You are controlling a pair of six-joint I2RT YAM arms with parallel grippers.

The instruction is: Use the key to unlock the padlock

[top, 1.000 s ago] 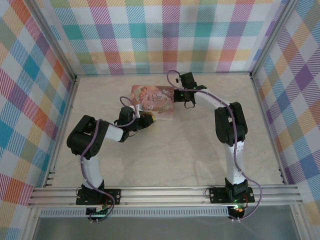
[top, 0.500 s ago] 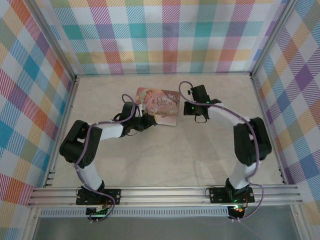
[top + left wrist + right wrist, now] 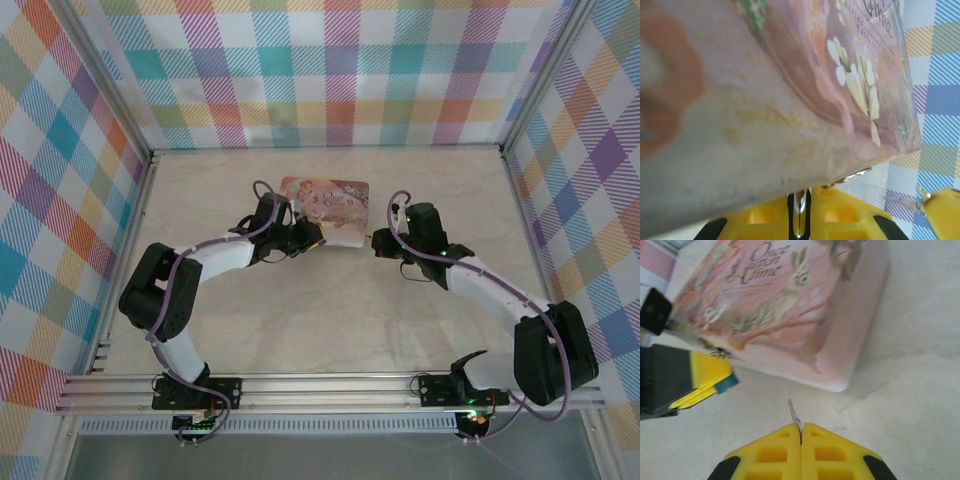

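Note:
The flat pink picture box [image 3: 330, 203] lies at mid-table. My left gripper [image 3: 314, 240] sits at its near edge. In the left wrist view its yellow fingers [image 3: 840, 217] are shut on a thin shiny metal piece [image 3: 800, 207] at the box's edge; I take it for the padlock, mostly hidden. A small metal clasp [image 3: 856, 174] shows beside it. My right gripper [image 3: 380, 243] hovers just off the box's near right corner, shut on the key [image 3: 794, 416], whose blade sticks out of the gripper [image 3: 801, 427] and points at the box [image 3: 790, 305].
Checked walls stand round the table on three sides. The left gripper's yellow finger [image 3: 700, 374] shows at the left of the right wrist view, a short way from the key. Bare tabletop [image 3: 340, 320] lies between the arms and the near rail.
The left gripper moved right and slightly away, and the box shifted and turned with it. The right arm swung out to the right, and its gripper came nearer, below the box's corner.

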